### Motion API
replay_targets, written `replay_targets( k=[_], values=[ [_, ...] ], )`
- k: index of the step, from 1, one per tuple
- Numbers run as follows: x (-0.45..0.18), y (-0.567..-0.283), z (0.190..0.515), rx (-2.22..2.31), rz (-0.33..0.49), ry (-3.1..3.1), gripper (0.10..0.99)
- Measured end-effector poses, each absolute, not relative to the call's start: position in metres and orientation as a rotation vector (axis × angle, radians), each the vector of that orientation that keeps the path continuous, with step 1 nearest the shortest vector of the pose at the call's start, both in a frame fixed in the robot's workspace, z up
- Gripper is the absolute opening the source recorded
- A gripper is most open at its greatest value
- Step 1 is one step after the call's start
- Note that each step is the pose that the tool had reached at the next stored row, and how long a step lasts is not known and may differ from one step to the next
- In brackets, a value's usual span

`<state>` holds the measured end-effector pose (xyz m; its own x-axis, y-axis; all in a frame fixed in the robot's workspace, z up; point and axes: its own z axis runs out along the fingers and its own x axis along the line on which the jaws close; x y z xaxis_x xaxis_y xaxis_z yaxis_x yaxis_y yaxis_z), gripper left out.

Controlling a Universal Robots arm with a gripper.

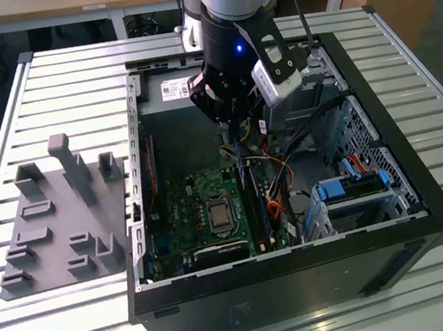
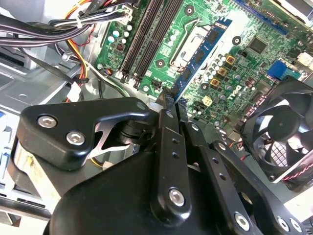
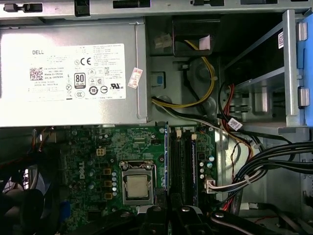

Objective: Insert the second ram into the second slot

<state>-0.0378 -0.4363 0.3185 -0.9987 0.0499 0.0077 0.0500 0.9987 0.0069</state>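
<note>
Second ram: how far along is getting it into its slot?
Done: the second ram, a long, thin blue-green circuit stick with black chips, is picked up. In hand: the black gripper is shut on it, holding it above the green motherboard inside the open black computer case. Left: seating it; the long black memory slots lie off to its side, apart from it.

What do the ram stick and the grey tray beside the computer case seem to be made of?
The ram stick looks like blue circuit-board laminate, matte, carrying black chips. The grey tray is probably moulded or printed plastic: uniform dull grey, blocky pegs, no shine.
</note>
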Motion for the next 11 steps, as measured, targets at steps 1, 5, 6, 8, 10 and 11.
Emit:
replay_targets(
  k=[1,5,6,8,10,11],
  values=[
    [-0.0378,-0.4363,0.3182,-0.078,-0.011,-3.133,0.137],
    [-0.0378,-0.4363,0.3173,-0.078,-0.011,-3.133,0.137],
    [-0.0378,-0.4364,0.3171,-0.078,-0.011,-3.133,0.137],
    [-0.0378,-0.4364,0.3163,-0.079,-0.011,-3.133,0.137],
    [-0.0378,-0.4366,0.3155,-0.078,-0.011,-3.133,0.137],
    [-0.0378,-0.4367,0.3151,-0.078,-0.011,-3.133,0.137]
  ],
)
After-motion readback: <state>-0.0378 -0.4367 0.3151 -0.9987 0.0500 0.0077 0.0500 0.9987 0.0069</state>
